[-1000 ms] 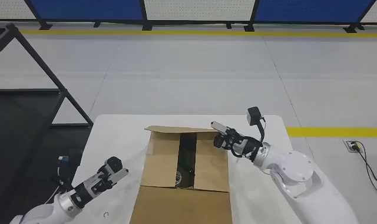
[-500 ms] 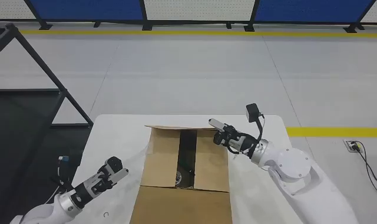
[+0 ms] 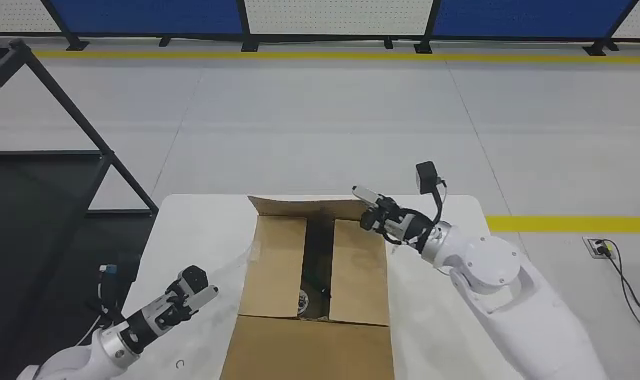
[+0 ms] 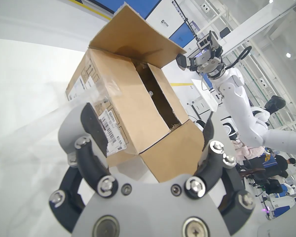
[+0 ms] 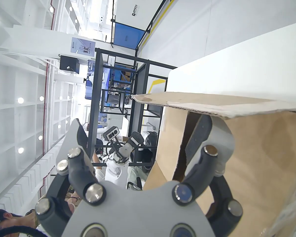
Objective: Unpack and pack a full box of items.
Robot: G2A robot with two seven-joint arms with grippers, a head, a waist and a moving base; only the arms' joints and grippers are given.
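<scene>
Box [image 3: 275, 270] far flap at open R jaws; L jaws open, empty, apart.

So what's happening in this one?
The right gripper, open, sits at the far right corner of the cardboard box, by its raised far flap. The top flaps are parted, leaving a dark gap down the middle. The left gripper hangs open over the white table, left of the box, touching nothing.

Brown cardboard box [image 3: 275, 265]; white barcoded labels [image 4: 110, 122]; white table [image 3: 190, 230]; yellow floor stripe [image 3: 300, 54].
</scene>
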